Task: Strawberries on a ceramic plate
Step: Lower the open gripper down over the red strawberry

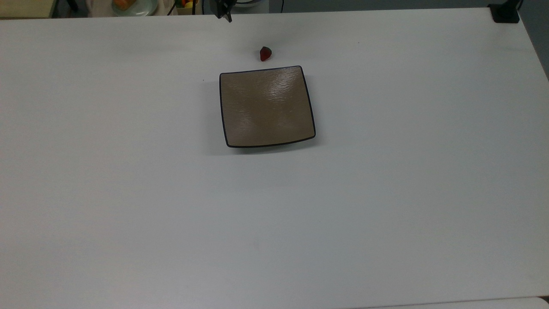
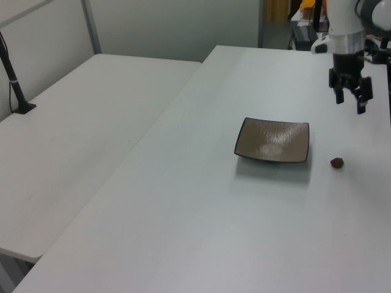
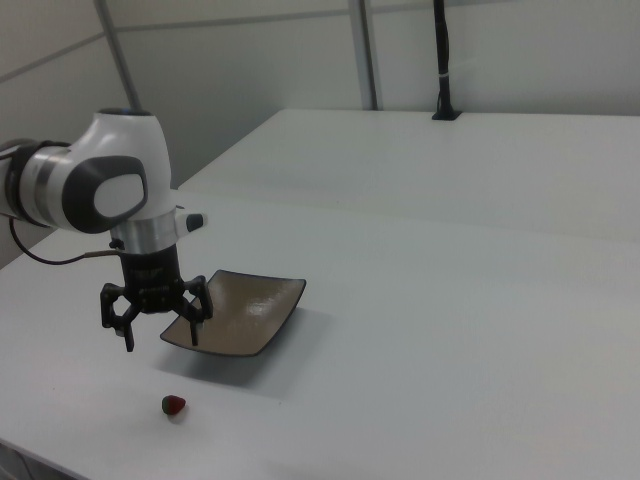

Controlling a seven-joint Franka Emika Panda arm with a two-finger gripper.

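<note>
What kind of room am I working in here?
Likely a lab or office test space: plain white tables pushed together, partition walls, and a black camera pole clamped to the table edge.

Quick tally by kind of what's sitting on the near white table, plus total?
Small dark-red strawberry with a green cap: 1
Square tan-brown glossy ceramic plate with a thin black rim: 1
Total: 2
</note>
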